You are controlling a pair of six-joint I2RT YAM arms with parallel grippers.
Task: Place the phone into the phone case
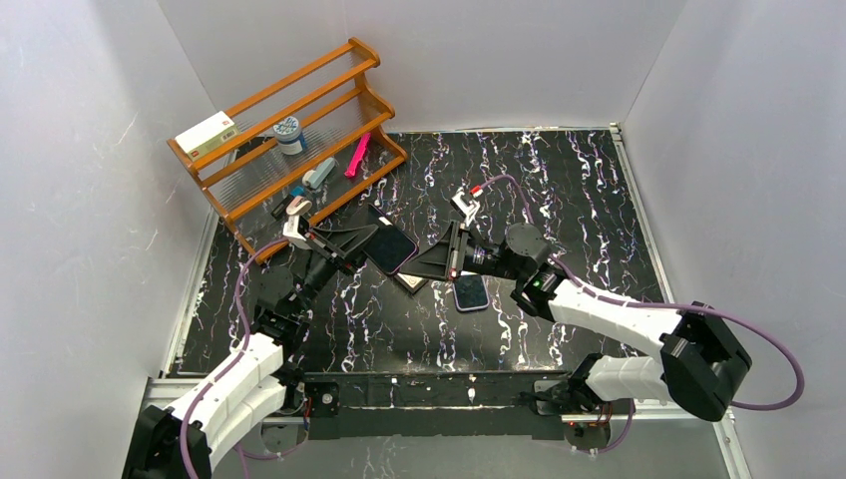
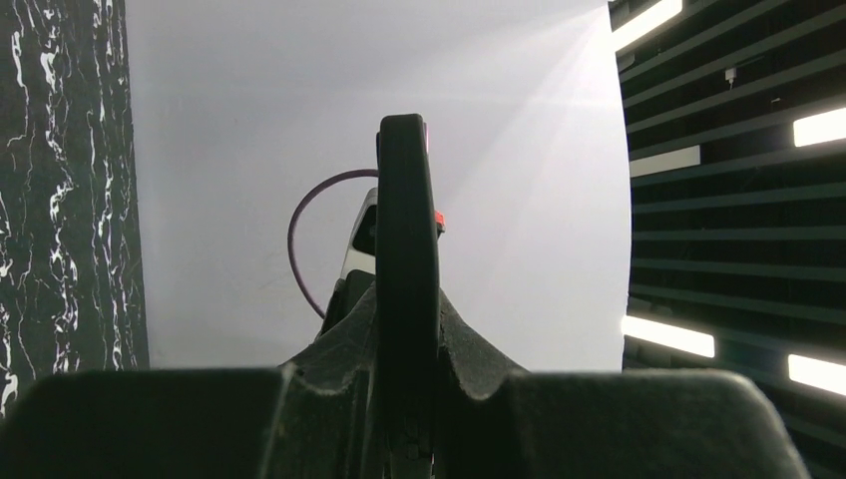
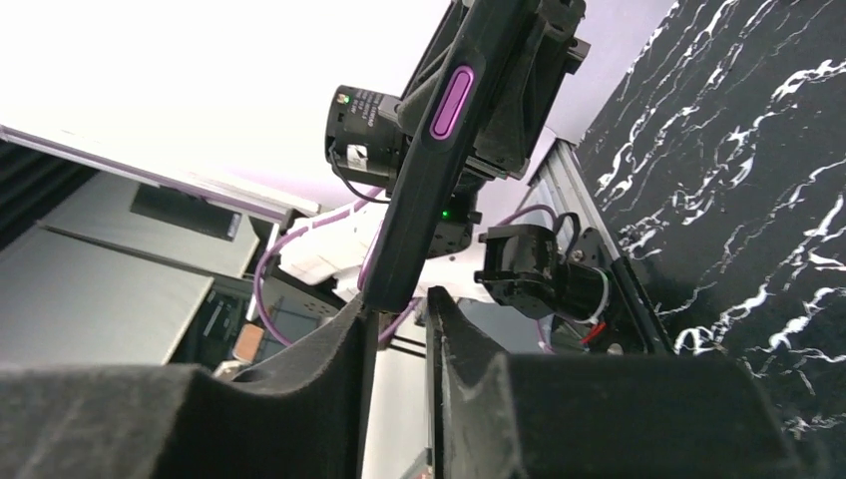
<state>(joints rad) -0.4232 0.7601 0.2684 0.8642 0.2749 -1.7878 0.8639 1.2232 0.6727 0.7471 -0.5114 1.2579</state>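
Note:
My left gripper [image 1: 367, 239] is shut on a black phone case [image 1: 394, 249] with purple trim and holds it above the mat. The left wrist view shows the case edge-on [image 2: 407, 200] between my left gripper's jaws [image 2: 407, 309]. The phone [image 1: 471, 292], screen up, lies flat on the mat just right of centre. My right gripper [image 1: 424, 264] hovers left of the phone and points at the case's free end. In the right wrist view the case [image 3: 439, 130] with its purple button ends at my right gripper's tips [image 3: 399, 299]. Those jaws stand a narrow gap apart, with light showing between them.
A wooden rack [image 1: 289, 120] stands at the back left with a white box [image 1: 207, 135], a small tub [image 1: 290, 133], a pink item [image 1: 357, 155] and a grey item [image 1: 319, 177]. A small brownish flat item [image 1: 411, 282] lies under the right gripper. White walls enclose the mat.

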